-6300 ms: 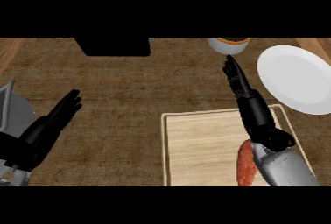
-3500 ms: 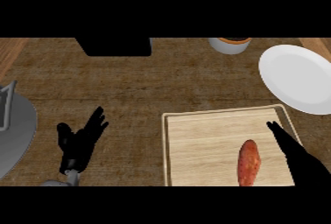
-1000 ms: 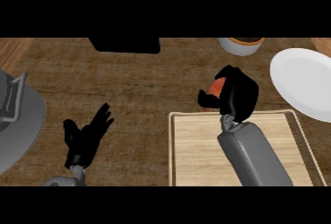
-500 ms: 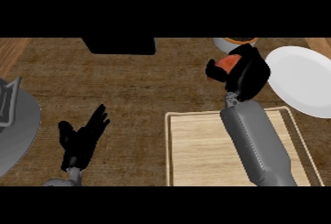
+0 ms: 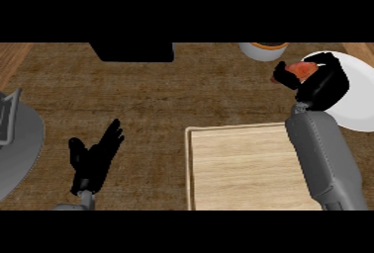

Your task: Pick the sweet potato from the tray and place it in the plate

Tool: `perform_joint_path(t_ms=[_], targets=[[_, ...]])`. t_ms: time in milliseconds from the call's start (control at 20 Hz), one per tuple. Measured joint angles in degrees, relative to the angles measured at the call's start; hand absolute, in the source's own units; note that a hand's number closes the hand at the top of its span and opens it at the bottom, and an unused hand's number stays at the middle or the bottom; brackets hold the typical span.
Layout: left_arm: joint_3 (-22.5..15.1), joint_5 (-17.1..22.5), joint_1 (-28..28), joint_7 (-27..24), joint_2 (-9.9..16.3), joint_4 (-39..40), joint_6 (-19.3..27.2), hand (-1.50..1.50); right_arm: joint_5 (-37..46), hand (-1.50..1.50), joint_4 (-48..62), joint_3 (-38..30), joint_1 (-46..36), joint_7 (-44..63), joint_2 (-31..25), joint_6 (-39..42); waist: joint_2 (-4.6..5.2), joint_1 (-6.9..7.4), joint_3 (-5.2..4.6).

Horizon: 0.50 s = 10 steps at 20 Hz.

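Right robot hand [image 5: 325, 81]: over the left part of the plate, fingers and thumb curled round the sweet potato; its grey forearm runs down across the tray's right side to the lower edge.
Sweet potato [image 5: 301, 68]: orange-red, held in the right robot hand above the plate's left rim; mostly hidden by the fingers, so whether it touches the plate cannot be told.
Plate [image 5: 356, 106]: white, round, at the right edge of the worktop, just beyond the tray's far right corner.
Tray [image 5: 241, 170]: pale wood with a raised rim, lower centre-right.
Left robot hand [image 5: 95, 158]: lower left, fingers straight and spread, pointing up, holding nothing.
Worktop [image 5: 168, 94]: dark brown and mottled.
Cup [image 5: 263, 49]: pale, at the far edge, left of the plate.
Box [image 5: 133, 51]: black, at the far edge, centre-left.
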Motion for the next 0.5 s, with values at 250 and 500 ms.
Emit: perform_joint_path(t_ms=[250, 500], targets=[[0.23, 0.52, 0.27, 0.92, 0.31, -0.90, -0.80, 0.00, -6.53, 1.50, 7.95, -5.62, -1.33, -7.62, -7.31, -5.16, 0.20, 0.37, 0.02], [0.58, 0.41, -0.39, 0.09, 0.01, 0.08, -1.14, 0.00, -18.22, 1.50, 15.05, -9.64, -2.04, -19.22, -13.20, -8.41, 0.34, 0.63, 0.11]])
